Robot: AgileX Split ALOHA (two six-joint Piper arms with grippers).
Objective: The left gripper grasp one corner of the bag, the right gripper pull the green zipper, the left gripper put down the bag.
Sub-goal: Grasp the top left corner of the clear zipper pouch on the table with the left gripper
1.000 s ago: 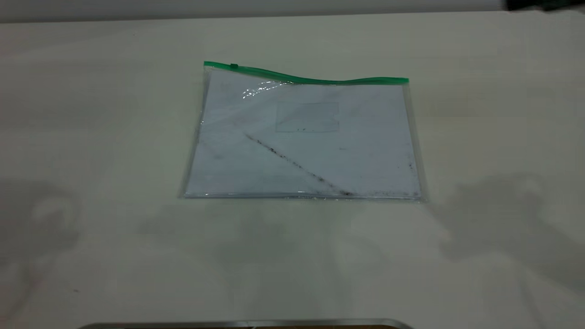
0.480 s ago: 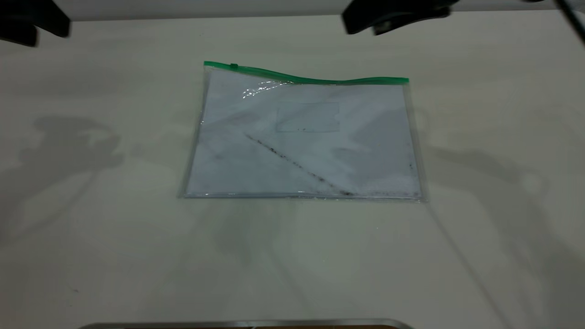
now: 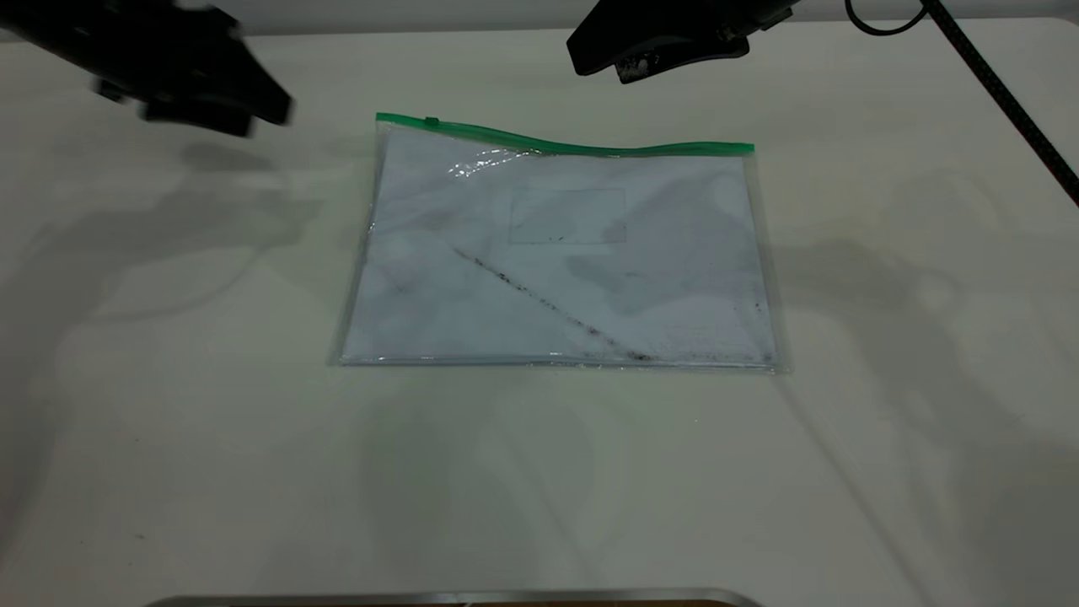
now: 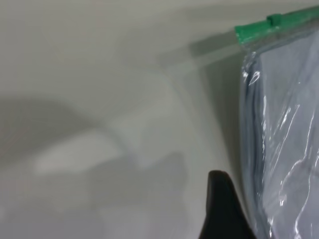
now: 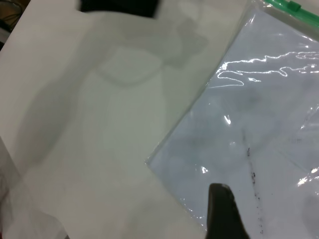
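Note:
The bag (image 3: pixel 556 261) lies flat on the table, clear plastic with white paper inside and a dark diagonal smudge. The green zipper (image 3: pixel 565 145) runs along its far edge, with the slider tab (image 3: pixel 432 122) near the far left corner. My left gripper (image 3: pixel 244 110) hovers above the table to the left of that corner, apart from the bag. The left wrist view shows the corner, the zipper end (image 4: pixel 259 29) and the bag's side (image 4: pixel 284 149). My right gripper (image 3: pixel 603 59) hovers beyond the zipper's middle. The right wrist view looks down on the bag (image 5: pixel 259 134).
The pale table (image 3: pixel 169 421) stretches round the bag on all sides. A black ribbed cable (image 3: pixel 1003 93) trails from the right arm across the far right. A metal edge (image 3: pixel 455 598) lies along the near rim.
Both arms have come into view from the far edge. The left gripper moved right and down toward the bag's far left corner. The right gripper moved left. The bag has not moved.

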